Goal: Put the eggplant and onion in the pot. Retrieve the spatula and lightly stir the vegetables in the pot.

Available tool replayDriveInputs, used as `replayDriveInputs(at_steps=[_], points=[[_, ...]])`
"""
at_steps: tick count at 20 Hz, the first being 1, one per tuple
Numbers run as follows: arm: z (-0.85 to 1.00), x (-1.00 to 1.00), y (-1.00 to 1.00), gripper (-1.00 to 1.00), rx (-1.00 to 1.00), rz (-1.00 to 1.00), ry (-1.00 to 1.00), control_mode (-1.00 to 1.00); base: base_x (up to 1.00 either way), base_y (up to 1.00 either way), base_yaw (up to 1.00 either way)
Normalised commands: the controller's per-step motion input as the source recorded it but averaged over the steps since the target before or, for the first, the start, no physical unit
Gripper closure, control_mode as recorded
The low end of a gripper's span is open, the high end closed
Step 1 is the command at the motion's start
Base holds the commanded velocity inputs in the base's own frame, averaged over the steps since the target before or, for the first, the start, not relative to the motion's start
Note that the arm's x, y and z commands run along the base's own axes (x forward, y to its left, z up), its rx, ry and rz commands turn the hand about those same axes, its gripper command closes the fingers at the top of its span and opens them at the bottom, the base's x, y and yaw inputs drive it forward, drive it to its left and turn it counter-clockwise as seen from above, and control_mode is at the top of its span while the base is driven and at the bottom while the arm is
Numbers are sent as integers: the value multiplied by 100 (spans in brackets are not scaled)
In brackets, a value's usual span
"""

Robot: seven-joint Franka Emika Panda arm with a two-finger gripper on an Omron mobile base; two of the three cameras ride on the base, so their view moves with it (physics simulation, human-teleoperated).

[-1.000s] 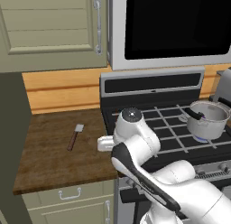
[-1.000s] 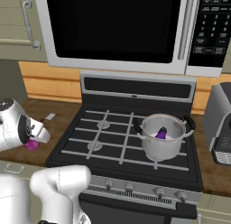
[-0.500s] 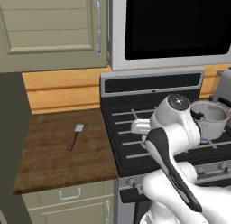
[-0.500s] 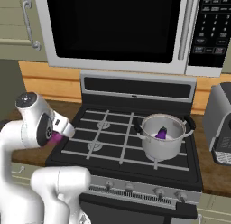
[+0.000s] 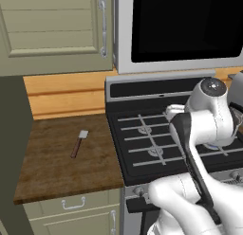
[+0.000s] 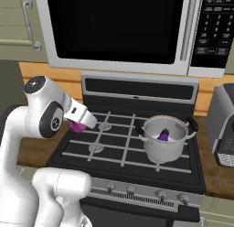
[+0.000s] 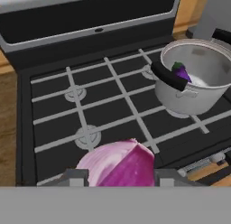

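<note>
The onion [image 7: 118, 164] is a round magenta-pink bulb with a paler patch on its top, and the gripper [image 7: 119, 177] is clamped on it, one finger at each side. It hangs above the stove [image 7: 54, 123] grates. Ahead and to the right stands the steel pot [image 7: 191, 85], and the dark purple eggplant [image 7: 182, 72] lies inside it.

My views are evenly lit and soft, with no hard light source that I can place. Shadows are faint. The pot [image 7: 198, 78] at the upper right of my hand view carries a mild sheen on its steel wall. The onion [image 7: 118, 165] at bottom centre looks slightly soft. All three pictures are coarse, with blurred edges.
</note>
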Motion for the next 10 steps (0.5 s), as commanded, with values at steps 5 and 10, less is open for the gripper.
replayDriveInputs(at_steps=[5,10], points=[[12,17,-98,100,-4,-12,7,-100,0,0,0],[0,30,-96,100,0,-1,4,-100,0,0,0]])
